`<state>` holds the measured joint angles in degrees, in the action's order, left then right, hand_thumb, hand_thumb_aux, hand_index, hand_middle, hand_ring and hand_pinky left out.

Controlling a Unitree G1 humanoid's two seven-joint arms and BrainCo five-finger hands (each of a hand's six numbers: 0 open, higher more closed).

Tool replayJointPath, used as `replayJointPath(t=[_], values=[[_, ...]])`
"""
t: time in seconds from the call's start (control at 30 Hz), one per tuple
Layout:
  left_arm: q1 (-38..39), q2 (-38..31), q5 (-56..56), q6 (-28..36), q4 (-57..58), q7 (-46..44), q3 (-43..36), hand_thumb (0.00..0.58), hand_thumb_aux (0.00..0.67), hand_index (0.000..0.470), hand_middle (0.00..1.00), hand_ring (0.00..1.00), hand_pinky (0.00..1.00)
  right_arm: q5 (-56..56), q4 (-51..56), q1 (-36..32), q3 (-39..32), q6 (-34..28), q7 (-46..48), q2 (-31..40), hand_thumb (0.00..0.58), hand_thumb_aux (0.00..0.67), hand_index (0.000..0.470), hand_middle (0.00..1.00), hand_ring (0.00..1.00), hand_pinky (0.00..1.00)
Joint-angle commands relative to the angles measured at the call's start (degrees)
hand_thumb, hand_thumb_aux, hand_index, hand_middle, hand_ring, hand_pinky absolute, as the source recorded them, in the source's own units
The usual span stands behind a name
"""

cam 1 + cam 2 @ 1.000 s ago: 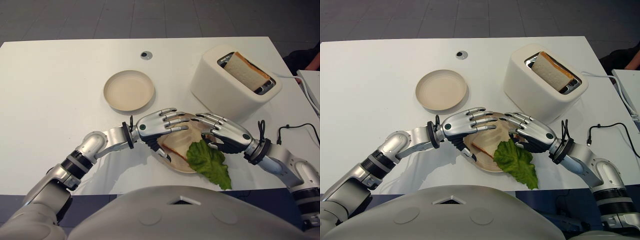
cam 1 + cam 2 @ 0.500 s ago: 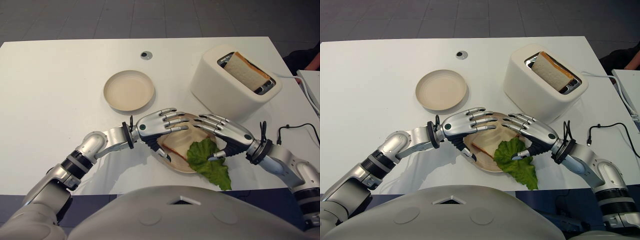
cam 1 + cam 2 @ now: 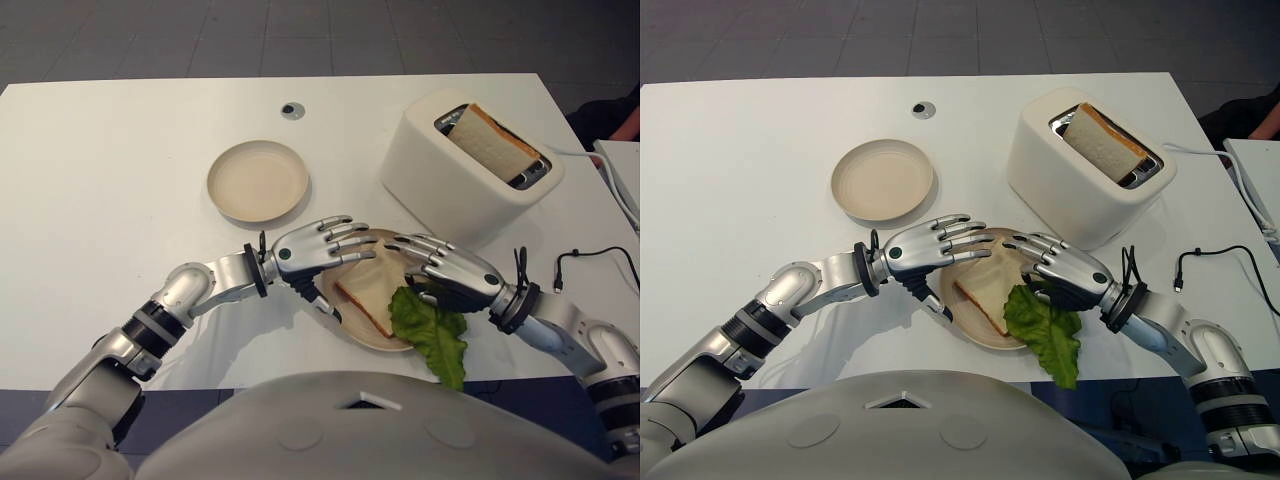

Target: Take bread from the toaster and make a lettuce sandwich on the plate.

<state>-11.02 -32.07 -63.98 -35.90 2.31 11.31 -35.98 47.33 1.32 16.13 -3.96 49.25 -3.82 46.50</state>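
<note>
quick rundown: the plate [image 3: 375, 343] sits near the front edge of the white table [image 3: 100, 180], just in front of the toaster [image 3: 450, 185]. one slice of bread [image 3: 368, 300] lies flat on it. the left hand [image 3: 315, 250] hangs over the plate's left side with fingers spread out almost straight. its thumb points down beside the near-left rim, and it isn't holding anything as far as i can see. the right hand [image 3: 455, 280] is over the right side of the plate, fingers curled down over the top end of the lettuce leaf [image 3: 435, 340], which looks pinched between fingers and thumb. the leaf overlaps the right corner of the bread on the plate, then trails over the plate's near-right rim onto the table, toward the front edge. so it's half on, half off. the two hands' fingertips are close together above the back of the plate, can't tell if they touch. the toaster has a second slice [image 3: 497, 145] standing tilted in its slot. a smaller dish [image 3: 258, 181] sits further back on the left, well apart from the plate. there's a little dark round thing [image 3: 292, 109] set in the table beyond it, and a black cable [image 3: 590, 255] lies off to the right.
</note>
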Motion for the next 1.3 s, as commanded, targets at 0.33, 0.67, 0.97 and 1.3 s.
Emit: replayJointPath(t=[0.33,0.67,0.97,1.3], values=[[-0.86,-0.46,0.24,-0.25,1.17,-0.77,0.16,0.000,0.000,0.000,0.00,0.00,0.00,-4.71,-2.79,-0.56,1.72,0.61,-0.70,0.23,0.580,0.670,0.470,0.00,0.00,0.00],[-0.18,-0.13,0.24,0.10,0.62,-1.04,0.06,0.000,0.000,0.000,0.00,0.00,0.00,-4.10,2.18,1.46,2.49,0.68,1.90,4.64,0.000,0.000,0.000,0.00,0.00,0.00],[0.38,-0.03,0.16,0.32,0.30,-1.29,-0.22,0.000,0.000,0.000,0.00,0.00,0.00,-1.45,5.65,2.46,2.36,1.61,0.14,6.81,0.000,0.000,0.000,0.00,0.00,0.00],[0.46,-0.09,-0.18,0.33,0.49,-1.22,-0.28,0.000,0.000,0.000,0.00,0.00,0.00,-2.53,2.96,1.75,1.49,2.28,-1.61,4.98,0.580,0.670,0.470,0.00,0.00,0.00]])
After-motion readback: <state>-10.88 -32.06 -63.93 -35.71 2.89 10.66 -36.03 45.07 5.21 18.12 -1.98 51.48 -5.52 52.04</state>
